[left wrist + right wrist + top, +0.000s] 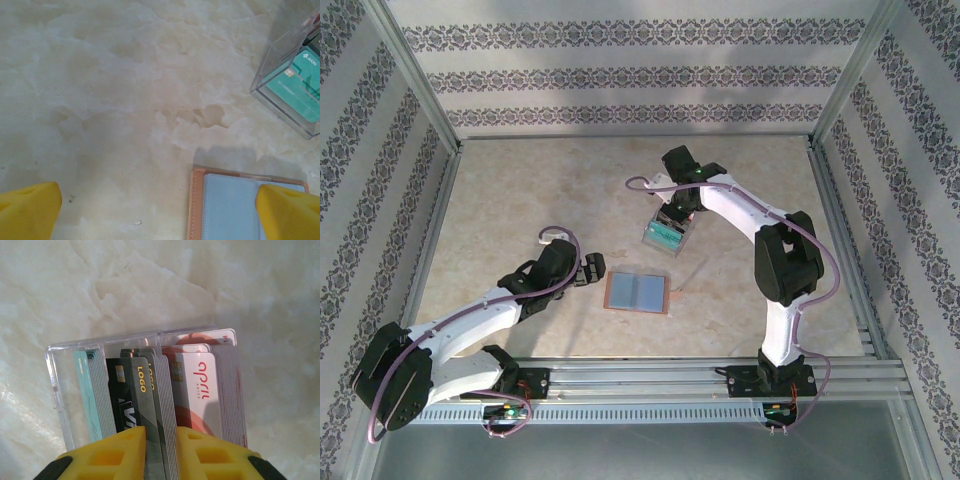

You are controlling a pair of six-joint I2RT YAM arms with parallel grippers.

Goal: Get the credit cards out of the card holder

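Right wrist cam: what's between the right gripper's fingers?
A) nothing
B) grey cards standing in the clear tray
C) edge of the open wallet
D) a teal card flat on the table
B: the right gripper is opening around the grey credit cards standing in the clear tray; the card holder lies open apart from it.

Tabletop (125,100): looked like pale marbled stone, smooth, with soft sheen.
Tray (56,390): clear hard plastic, glossy, edges caught light.
Credit cards (200,390): thin plastic, smooth, faces slightly glossy, lettering printed.
Card holder (230,210): grey-blue inner panels looked matt; tan border looked like leather.
Left fingers (30,210), right fingers (117,455): yellow plastic, matt, faintly rough.
Rails (650,378): bare metal, dull shine.
Walls (640,80): matt, printed pattern.
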